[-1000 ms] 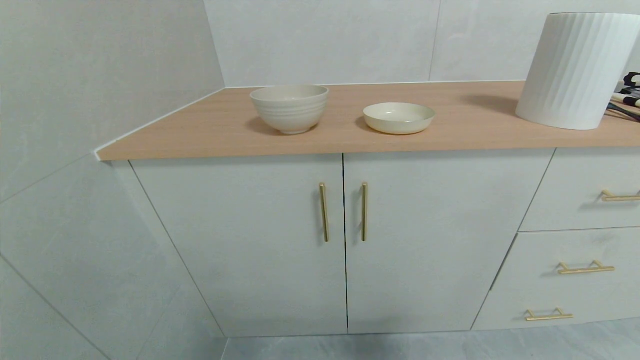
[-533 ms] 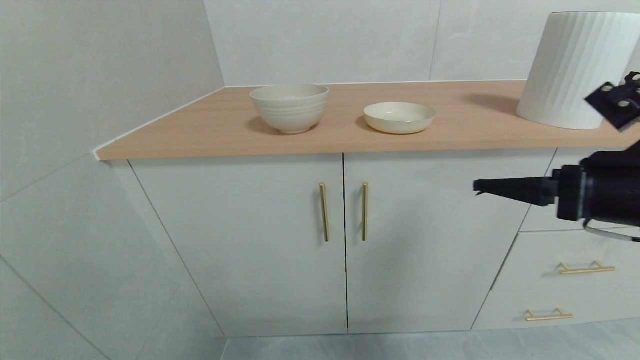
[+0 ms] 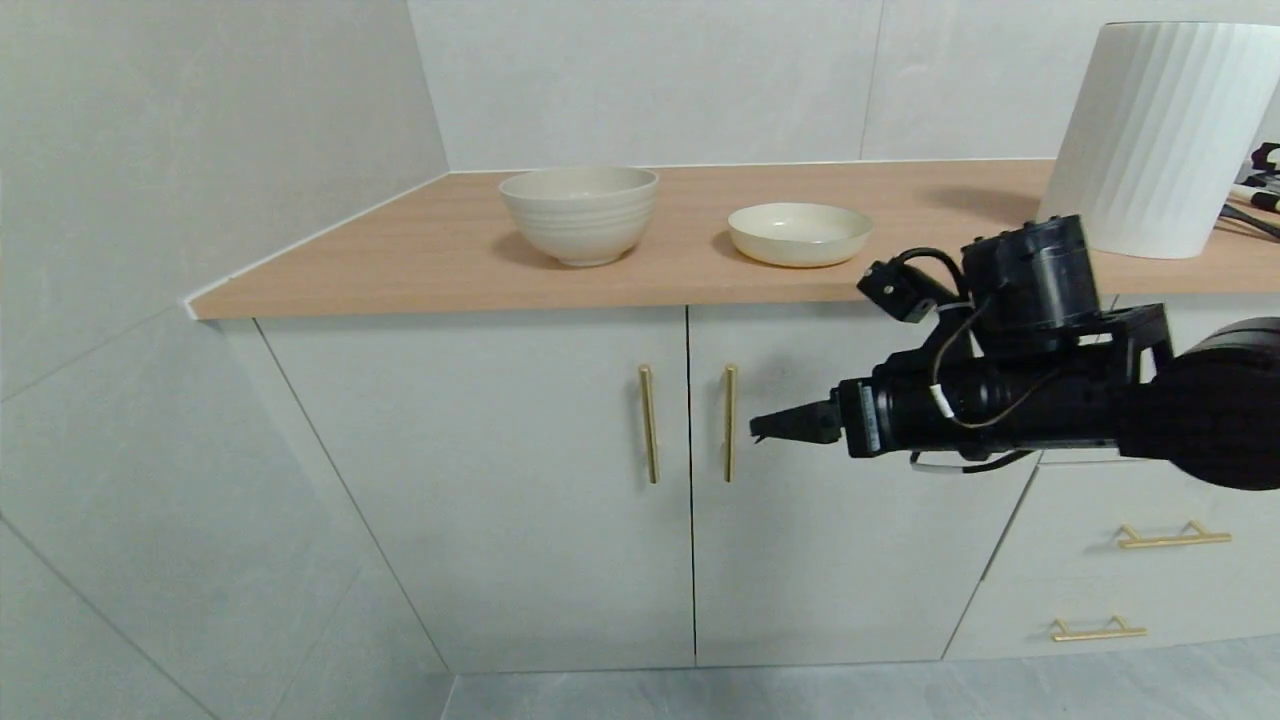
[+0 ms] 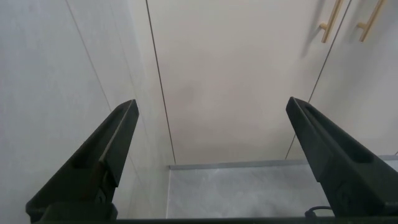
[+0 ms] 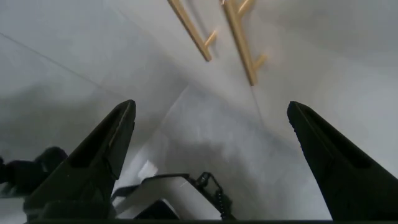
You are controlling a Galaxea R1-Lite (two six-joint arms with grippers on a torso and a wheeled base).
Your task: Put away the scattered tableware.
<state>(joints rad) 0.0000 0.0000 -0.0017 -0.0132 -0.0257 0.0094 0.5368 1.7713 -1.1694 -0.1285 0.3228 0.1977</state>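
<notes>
Seemingly spread open, right end effector faces shut cabinet doors below bowl and plate.

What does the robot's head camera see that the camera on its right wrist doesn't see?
The head view has the wooden countertop with the deep bowl, the shallow dish and a tall white ribbed container, plus drawers and the right gripper seen from the side. The right wrist view looks out between that gripper's fingers, spread wide open. Both have the gold door handles, the cabinet doors and the grey floor.
</notes>
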